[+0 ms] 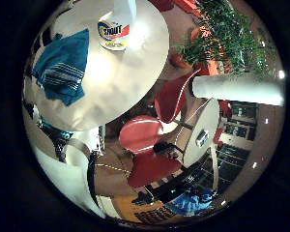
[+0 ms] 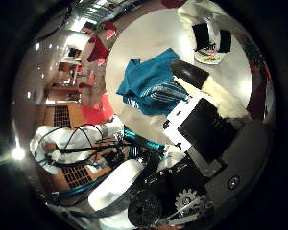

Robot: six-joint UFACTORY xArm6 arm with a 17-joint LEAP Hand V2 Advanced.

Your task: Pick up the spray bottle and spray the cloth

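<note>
On the round surface [image 1: 135, 72] the bottle [image 1: 117, 30] stands untouched near its edge, the cloth [image 2: 151, 84] beside it. Hand [image 2: 206, 120] hovers above, fingers [image 2: 189, 73] extended, holding nothing; grasping and spraying remain.

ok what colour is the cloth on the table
Teal blue with a band of thin pale stripes; the cloth shows best in the thumb side palm view.

Red chairs [image 1: 150, 145] stand beside a round white table [image 1: 130, 82], near a leafy plant [image 1: 227, 34].
</note>
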